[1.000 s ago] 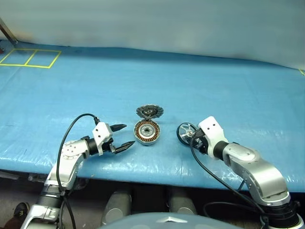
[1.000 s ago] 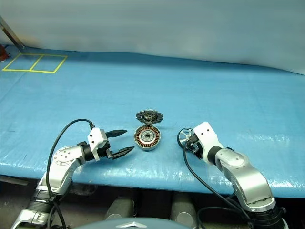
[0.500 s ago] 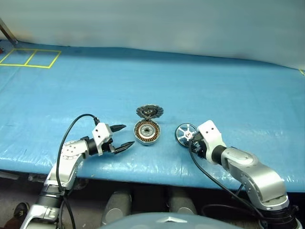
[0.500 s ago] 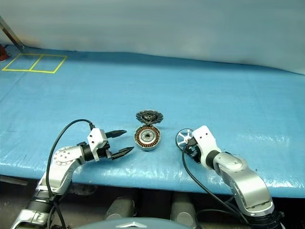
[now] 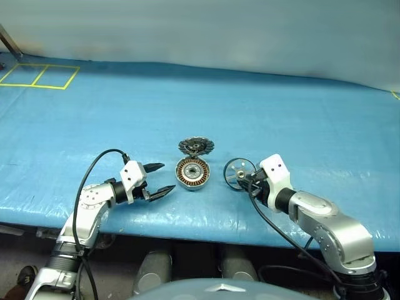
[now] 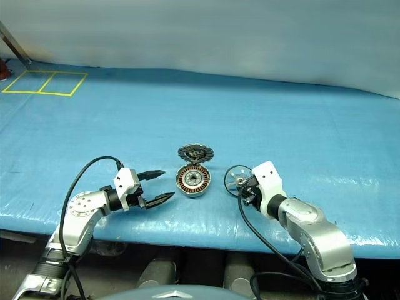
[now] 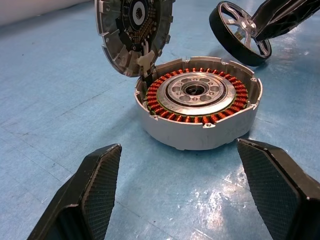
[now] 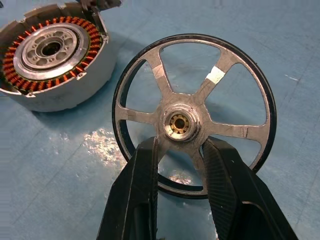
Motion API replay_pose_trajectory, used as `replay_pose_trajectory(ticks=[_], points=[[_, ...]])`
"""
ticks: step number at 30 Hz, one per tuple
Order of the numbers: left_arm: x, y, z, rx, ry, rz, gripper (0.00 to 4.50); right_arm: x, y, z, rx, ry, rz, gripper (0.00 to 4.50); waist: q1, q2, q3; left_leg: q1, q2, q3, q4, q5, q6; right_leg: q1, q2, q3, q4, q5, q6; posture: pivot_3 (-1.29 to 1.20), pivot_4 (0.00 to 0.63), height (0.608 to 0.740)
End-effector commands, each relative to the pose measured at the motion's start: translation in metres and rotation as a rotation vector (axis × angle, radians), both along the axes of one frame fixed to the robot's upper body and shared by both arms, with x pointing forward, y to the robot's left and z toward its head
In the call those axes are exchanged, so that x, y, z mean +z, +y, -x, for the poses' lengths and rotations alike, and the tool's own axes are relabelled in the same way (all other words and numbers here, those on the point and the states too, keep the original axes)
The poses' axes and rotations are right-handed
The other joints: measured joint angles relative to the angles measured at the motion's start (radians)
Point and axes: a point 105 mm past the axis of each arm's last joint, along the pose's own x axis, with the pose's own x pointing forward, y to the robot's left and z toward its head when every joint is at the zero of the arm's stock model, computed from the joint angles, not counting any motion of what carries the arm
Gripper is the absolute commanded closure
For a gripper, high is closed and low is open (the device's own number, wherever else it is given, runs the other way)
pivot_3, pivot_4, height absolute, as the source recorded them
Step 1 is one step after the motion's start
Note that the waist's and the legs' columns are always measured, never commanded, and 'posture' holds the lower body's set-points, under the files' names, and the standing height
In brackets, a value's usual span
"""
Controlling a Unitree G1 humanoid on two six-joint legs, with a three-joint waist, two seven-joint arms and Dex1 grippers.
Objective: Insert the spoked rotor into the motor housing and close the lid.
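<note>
The motor housing point(image 5: 192, 173), a silver can with copper windings point(image 7: 200, 100), sits on the blue table near its front edge. Its lid point(image 5: 195, 147) stands tilted up at the housing's far rim point(image 7: 132, 30). My left gripper point(image 5: 167, 177) is open just left of the housing, and its fingers point(image 7: 95, 185) are clear of the can. The spoked rotor point(image 5: 239, 172) is tilted up just right of the housing. My right gripper point(image 8: 180, 145) is shut on one of the rotor's point(image 8: 155, 70) spokes beside the hub.
The blue sheet covers the table point(image 5: 281, 106) right to its front edge, just below both arms. Yellow taped squares point(image 5: 40, 76) mark the far left corner. A pale wall runs along the back.
My right gripper has closed on the rotor, rolled, and carried it slightly left toward the housing, so the rotor now shows more face-on. The left arm, housing and lid have not moved.
</note>
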Motion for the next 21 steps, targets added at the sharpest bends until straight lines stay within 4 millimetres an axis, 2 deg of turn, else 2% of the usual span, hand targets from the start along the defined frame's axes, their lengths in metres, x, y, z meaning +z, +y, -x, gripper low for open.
replay_pose_trajectory(ticks=[1,9,17,21], points=[[0.005,0.002,-0.001,-0.001,-0.016,0.002,0.47,0.025,0.013,0.005,0.083,-0.080,-0.149,3.42,0.000,0.000,0.000,0.000,0.000,0.000,0.000,0.000,0.000,0.000,0.000,0.000,0.000,0.000,0.000,0.00,0.150,0.740],[0.006,0.003,-0.001,-0.006,-0.007,0.014,0.47,0.030,0.033,0.015,0.205,-0.061,-0.319,3.42,-0.002,0.000,0.000,0.000,0.000,0.000,0.000,0.000,0.000,0.000,0.000,0.000,0.000,0.000,0.000,0.00,0.150,0.740],[0.009,-0.001,0.001,-0.025,-0.009,0.043,0.47,0.031,0.065,0.005,0.315,-0.027,-0.419,3.42,-0.003,0.000,0.000,0.001,0.000,0.000,0.000,0.000,0.000,0.000,0.000,0.000,0.000,0.000,0.000,0.00,0.150,0.740],[0.009,-0.001,0.001,-0.037,-0.013,0.045,0.47,0.028,0.073,0.001,0.357,-0.010,-0.422,3.42,-0.002,0.000,0.000,0.000,0.000,0.000,0.000,0.000,0.000,0.000,0.000,0.000,0.000,0.000,0.000,0.00,0.150,0.740]])
